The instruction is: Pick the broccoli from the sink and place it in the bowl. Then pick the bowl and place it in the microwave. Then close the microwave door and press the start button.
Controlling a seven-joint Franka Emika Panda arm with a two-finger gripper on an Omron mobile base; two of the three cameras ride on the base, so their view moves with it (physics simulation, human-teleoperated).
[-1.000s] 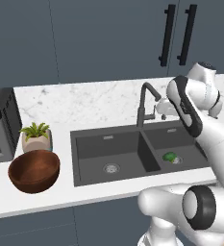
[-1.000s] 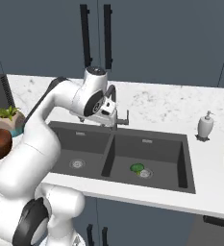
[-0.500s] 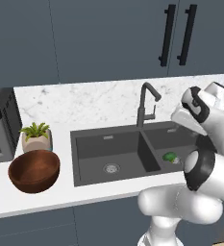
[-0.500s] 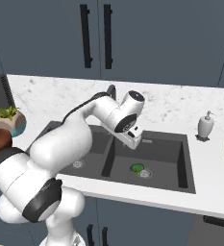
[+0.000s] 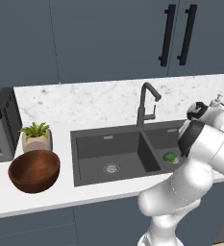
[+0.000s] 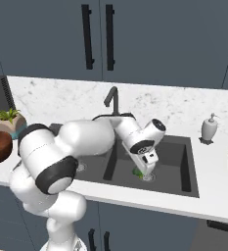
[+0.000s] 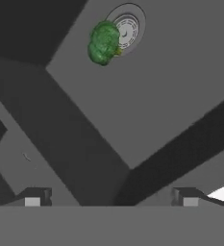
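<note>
jaws wide apart, holding nothing, over the right basin of the sink (image 5: 108, 144). broccoli (image 7: 104, 42) lies on the basin floor, touching the round drain (image 7: 127, 30). bowl (image 5: 34, 170) sits on the bench (image 5: 56, 190) left of the sink, beside the potted plant (image 5: 36, 136).

Glossy white rounded arm (image 6: 81, 139), dark joints

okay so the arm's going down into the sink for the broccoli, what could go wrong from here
The broccoli lies off-centre from the open gripper in the hand view, so closing without realigning could miss it. It also rests against the drain, where a fingertip might catch. The faucet stands close behind the arm and could be bumped.
</note>
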